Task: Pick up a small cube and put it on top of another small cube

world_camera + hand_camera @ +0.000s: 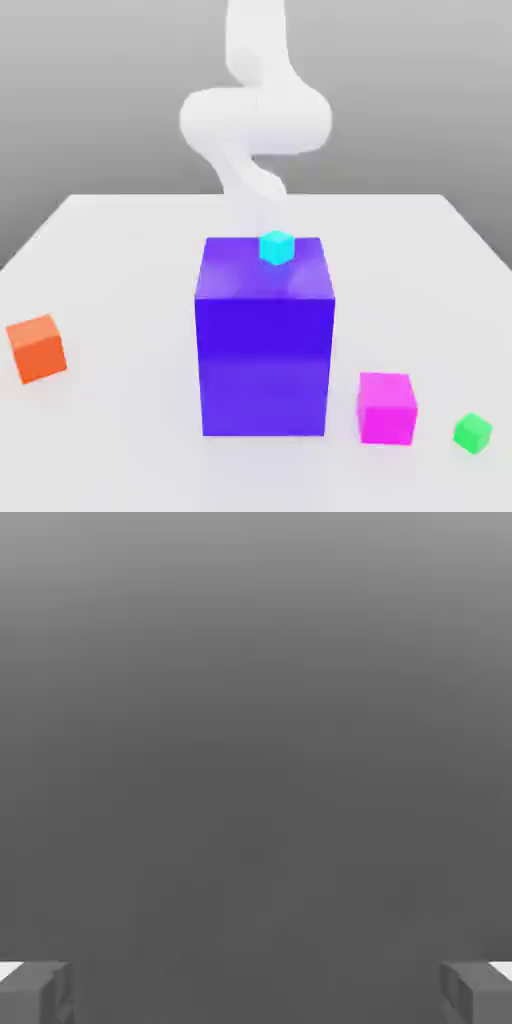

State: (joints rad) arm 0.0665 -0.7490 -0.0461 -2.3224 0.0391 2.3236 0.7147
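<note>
End effector [256, 994] wide open and empty, magenta cube [387, 409] down on the desk [130, 420], green cube [473, 433] near it, purple block [264, 350] alongside!

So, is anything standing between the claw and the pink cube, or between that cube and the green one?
The tall purple block looks to be out of the way of the open claw, standing to the left of the pink cube. Nothing visible stands between pink and the green cube.
</note>
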